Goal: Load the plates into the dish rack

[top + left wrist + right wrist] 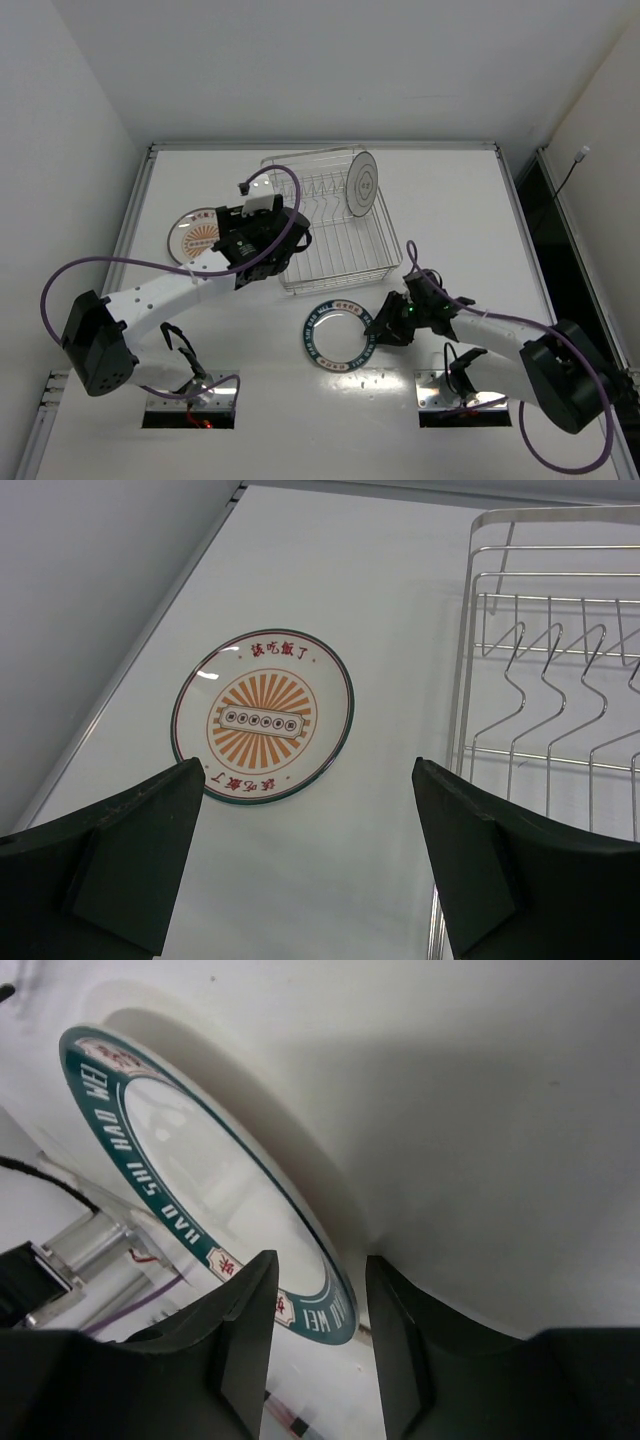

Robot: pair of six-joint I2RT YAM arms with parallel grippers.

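Note:
The dish rack (335, 262) stands at the table's far middle. The plain whitish plate (362, 183) stands upright between its dividers at the far right end. The orange sunburst plate (195, 236) lies flat left of the rack. My left gripper (266, 262) hovers wide open and empty near the rack's near left corner. Its wrist view shows the sunburst plate (262, 716) ahead and the rack (465, 650) on the right. The teal-rimmed plate (338, 335) lies flat in front of the rack. My right gripper (385, 327) is at its right edge. Its jaws (322, 1270) straddle the teal rim (110, 1120), with a gap still showing.
The white table has a raised rail (135, 210) along its left, far and right sides, with white walls beyond. A dark gap (540, 215) runs past the right rail. Purple cables (120, 265) loop off both arms.

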